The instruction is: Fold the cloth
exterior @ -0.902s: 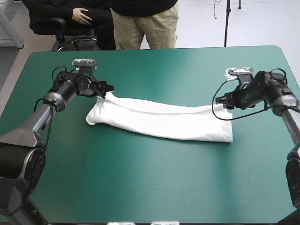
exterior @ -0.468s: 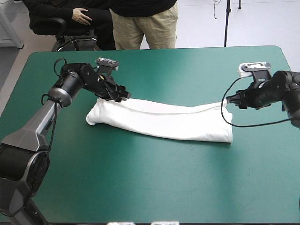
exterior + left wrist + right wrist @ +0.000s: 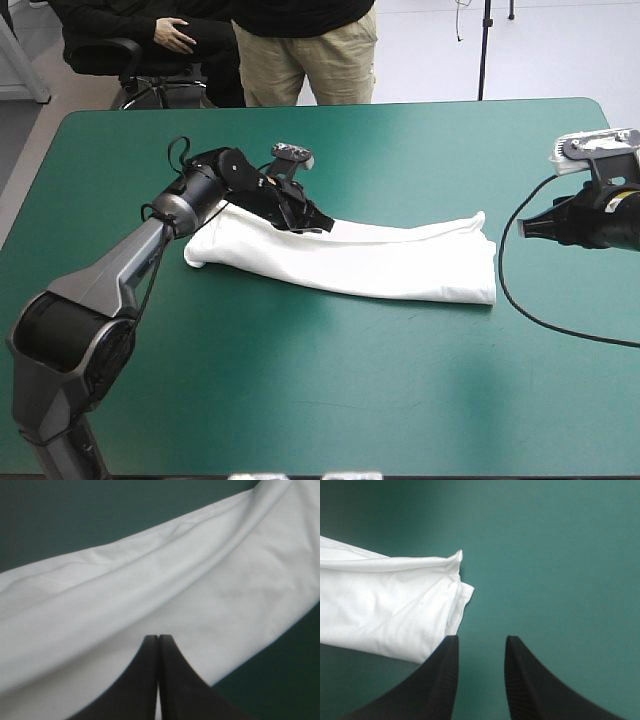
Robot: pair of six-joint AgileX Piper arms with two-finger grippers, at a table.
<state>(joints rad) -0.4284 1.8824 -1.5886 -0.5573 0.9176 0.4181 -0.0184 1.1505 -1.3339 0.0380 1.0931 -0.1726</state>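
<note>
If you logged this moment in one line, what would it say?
T-shirt: folded long strip, flat on table | left gripper: shut, over the shirt | right gripper: open, off its end, not touching

My fingers [image 3: 445,672] stand apart, and the teal-green worktop [image 3: 545,555] shows in the gap between them. The folded end of the white T-shirt [image 3: 385,607] lies ahead and off to one side, its layers stacked and one corner peaked. Its near edge runs behind one fingertip; I cannot tell if they touch.
</note>
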